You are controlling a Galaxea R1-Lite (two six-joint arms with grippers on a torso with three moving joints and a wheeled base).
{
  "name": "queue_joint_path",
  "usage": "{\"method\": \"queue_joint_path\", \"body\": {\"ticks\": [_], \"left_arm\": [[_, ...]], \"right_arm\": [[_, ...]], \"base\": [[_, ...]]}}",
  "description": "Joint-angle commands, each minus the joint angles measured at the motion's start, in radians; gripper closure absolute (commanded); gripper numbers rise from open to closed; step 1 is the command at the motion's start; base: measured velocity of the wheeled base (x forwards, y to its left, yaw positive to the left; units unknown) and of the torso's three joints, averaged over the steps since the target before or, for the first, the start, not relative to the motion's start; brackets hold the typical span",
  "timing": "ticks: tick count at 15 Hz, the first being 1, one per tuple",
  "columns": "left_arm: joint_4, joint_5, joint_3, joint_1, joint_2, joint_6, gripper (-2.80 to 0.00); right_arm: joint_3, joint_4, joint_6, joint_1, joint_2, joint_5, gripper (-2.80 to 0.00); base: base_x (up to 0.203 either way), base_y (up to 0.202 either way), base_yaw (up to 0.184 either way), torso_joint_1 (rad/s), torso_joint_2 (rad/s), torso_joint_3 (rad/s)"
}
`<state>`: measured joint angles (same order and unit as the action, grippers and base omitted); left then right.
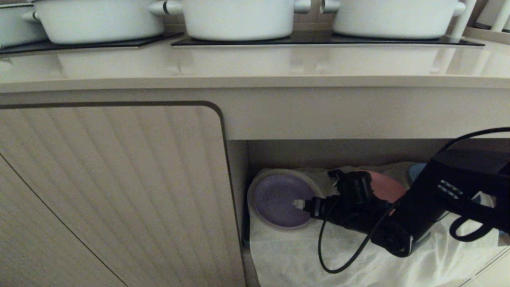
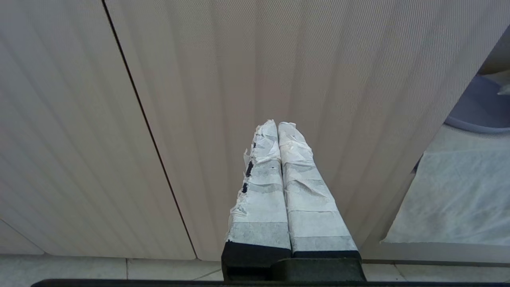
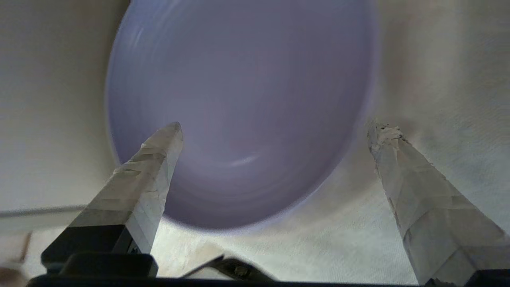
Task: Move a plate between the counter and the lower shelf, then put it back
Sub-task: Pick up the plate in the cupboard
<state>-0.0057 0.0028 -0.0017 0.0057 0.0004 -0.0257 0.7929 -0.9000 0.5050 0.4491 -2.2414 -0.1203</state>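
Right gripper [image 1: 299, 204] reaches into lower shelf [image 1: 279, 153], fingers spread wide over the plate [image 1: 275, 199], holding nothing. Pink plate [image 1: 388, 187] behind arm. Left gripper [image 2: 277, 131] pinched closed, facing cabinet door [image 1: 111, 191].

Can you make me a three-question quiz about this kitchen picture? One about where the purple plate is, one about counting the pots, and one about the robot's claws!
1. Where is the plate?
A. On the counter
B. On the lower shelf
C. Inside a pot

2. How many white pots stand fully in view on the black hob panels?
A. One
B. Three
C. Six

3. How is the right gripper?
A. Open, with the plate not gripped
B. Shut on the plate
C. Holding a pot lid

Answers: 1 B, the plate lies on the white sheet in the niche under the counter. 2 B, three pots stand in a row. 3 A, the right wrist view shows its fingers spread wide, one over the plate and one beside it.
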Motion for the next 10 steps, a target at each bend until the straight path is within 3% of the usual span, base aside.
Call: {"method": "queue_joint_path", "body": {"ticks": [1,10], "left_arm": [[0.0,0.0,0.0,0.0,0.001,0.0,0.0],[0.0,0.0,0.0,0.0,0.001,0.0,0.0]], "right_arm": [[0.008,-0.007,0.001,0.006,-0.011,0.007,-2.8],[0.011,-0.016,0.003,0.034,-0.034,0.048,-2.8]], "base": [[0.0,0.0,0.0,0.0,0.0,0.0],[0.0,0.0,0.0,0.0,0.0,0.0]]}}
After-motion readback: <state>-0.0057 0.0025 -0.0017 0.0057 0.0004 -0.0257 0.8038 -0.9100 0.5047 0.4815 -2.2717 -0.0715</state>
